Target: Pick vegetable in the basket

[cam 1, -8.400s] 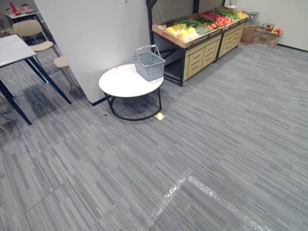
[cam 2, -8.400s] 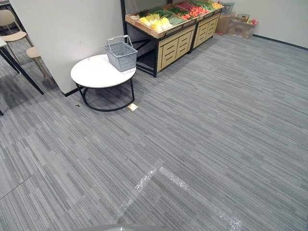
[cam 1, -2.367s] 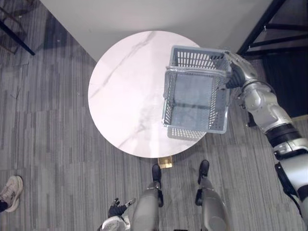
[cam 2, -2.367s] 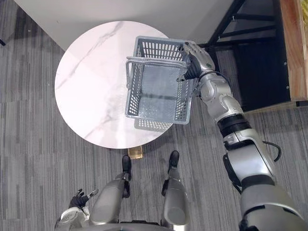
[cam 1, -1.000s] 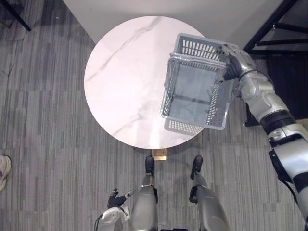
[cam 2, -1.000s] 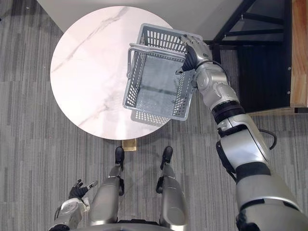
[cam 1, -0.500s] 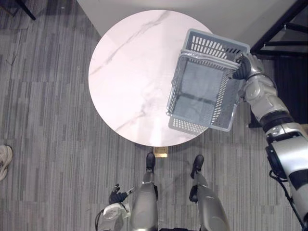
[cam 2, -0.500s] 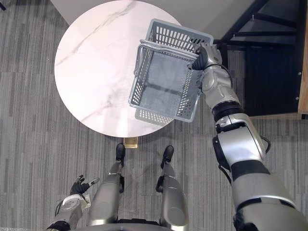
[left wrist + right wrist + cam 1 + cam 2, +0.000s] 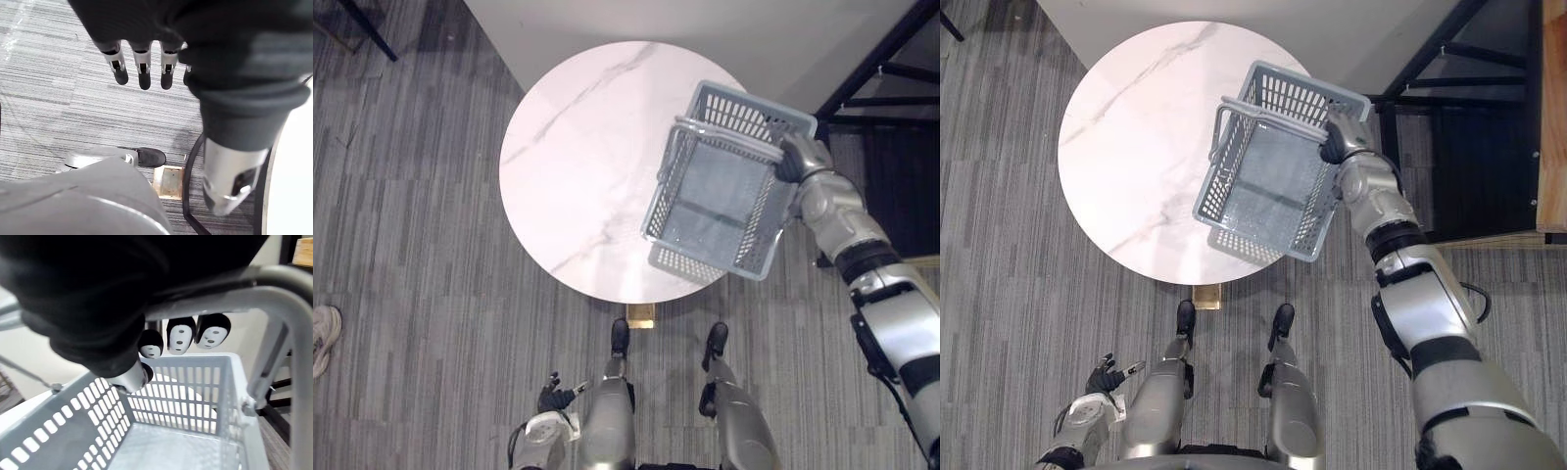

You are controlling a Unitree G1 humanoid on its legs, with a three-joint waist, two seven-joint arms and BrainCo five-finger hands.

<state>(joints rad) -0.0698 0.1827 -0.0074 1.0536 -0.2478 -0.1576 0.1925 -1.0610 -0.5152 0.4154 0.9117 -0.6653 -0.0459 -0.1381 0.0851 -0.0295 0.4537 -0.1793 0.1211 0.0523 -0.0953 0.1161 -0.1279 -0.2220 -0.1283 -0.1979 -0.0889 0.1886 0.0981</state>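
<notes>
Basket (image 9: 697, 265): grey plastic, perforated walls, solid bottom, with a grey handle (image 9: 234, 289) raised over its open top. The basket is positioned over the right-hand edge of the round white marble-pattern table (image 9: 578, 166). Part of it is above the table top and part is past the table rim, above the striped grey carpet (image 9: 431, 294). It is tilted and turned askew to the table edge. Contact between the basket bottom and the table top cannot be determined.

The right hand (image 9: 791, 157) is at the basket's corner on the side away from the table centre. In the right wrist view its fingertips (image 9: 178, 335) are curled round the handle bar, so this hand is closed on the handle. The basket interior lies directly below it.

The left hand (image 9: 553, 399) is low, on the near side of the table, well apart from both the table and the basket. In the left wrist view its fingers (image 9: 143, 68) are straight and slightly spread, pointing at the carpet, with nothing in them.

Other items, 4 in all:
- a small brass-coloured floor plate (image 9: 639, 315), just off the table's near edge;
- a white wall panel (image 9: 705, 29), behind the table;
- a black metal frame (image 9: 867, 61), beyond the table's right side;
- a person's shoe (image 9: 321, 338), on the carpet well apart from the table's left side.
</notes>
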